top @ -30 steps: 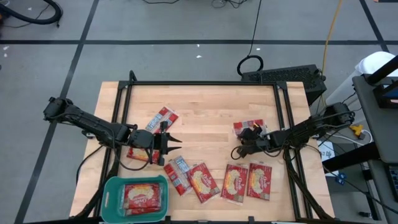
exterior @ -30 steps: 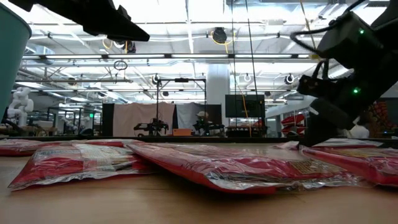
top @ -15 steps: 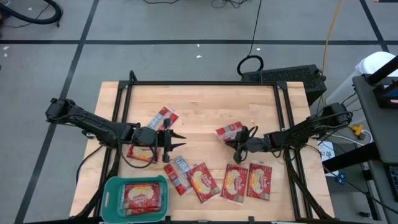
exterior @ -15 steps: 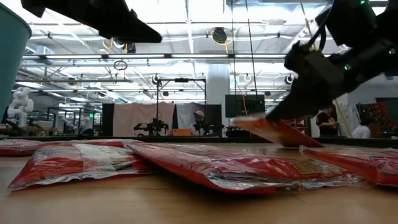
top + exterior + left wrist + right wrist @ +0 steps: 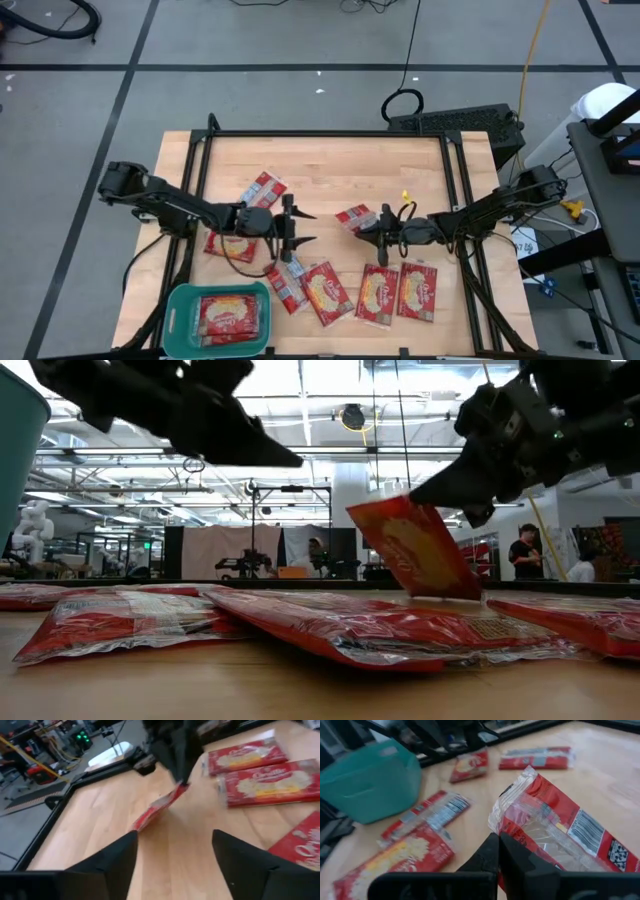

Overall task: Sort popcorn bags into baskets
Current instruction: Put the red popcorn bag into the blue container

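Now the right pincer (image 5: 386, 222) has lifted a popcorn bag (image 5: 354, 216) clamped; left pincer (image 5: 303, 227) spread wide.

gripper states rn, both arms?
Left end effector: open, holding nothing, mid-table.
Right end effector: shut on a popcorn bag, lifted off the table.

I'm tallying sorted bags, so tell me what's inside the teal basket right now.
In the high view the teal basket holds at least two popcorn bags lying flat, one on top of another, the top one picture side up. The top one covers most of the floor, but the edge of another bag beneath it can be seen.
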Available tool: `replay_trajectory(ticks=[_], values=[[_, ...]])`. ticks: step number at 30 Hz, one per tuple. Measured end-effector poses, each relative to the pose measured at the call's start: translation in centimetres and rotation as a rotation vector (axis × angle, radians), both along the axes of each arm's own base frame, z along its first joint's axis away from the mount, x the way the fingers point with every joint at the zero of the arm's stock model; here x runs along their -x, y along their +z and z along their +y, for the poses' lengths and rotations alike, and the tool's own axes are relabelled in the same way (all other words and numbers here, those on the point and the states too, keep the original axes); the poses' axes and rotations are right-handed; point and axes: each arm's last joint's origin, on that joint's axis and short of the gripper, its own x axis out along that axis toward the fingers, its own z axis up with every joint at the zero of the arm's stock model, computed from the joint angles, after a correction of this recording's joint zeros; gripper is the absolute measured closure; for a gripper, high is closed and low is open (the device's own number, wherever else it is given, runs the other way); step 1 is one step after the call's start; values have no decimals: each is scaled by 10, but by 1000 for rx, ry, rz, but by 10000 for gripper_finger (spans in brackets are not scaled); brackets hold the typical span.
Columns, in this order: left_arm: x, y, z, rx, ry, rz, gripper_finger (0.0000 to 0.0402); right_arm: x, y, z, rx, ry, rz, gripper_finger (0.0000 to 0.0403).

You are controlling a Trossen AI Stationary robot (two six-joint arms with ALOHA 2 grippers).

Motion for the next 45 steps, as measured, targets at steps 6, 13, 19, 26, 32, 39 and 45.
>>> replay_trajectory(ticks=[6, 13, 19, 26, 32, 39, 45], values=[[-13, -13, 11, 22, 19, -40, 115, -1, 8, 6, -22, 65, -76, 403], [-24, -23, 16, 78, -74, -57, 150, -8, 17, 9, -9, 81, -120, 403], [-39, -28, 14, 76, -103, -43, 193, -20, 33, 13, 34, 139, -165, 403], [-43, -26, 21, 146, -54, -58, 242, -24, 38, 15, 78, 148, -162, 403], [-43, -26, 24, 196, -105, -52, 231, -24, 37, 15, 91, 150, -149, 403], [-43, -25, 16, 147, -238, -54, 332, -24, 35, 15, 108, 154, -135, 403], [-41, -19, 28, 247, -172, -44, 376, -23, 34, 13, 138, 46, -121, 397]])
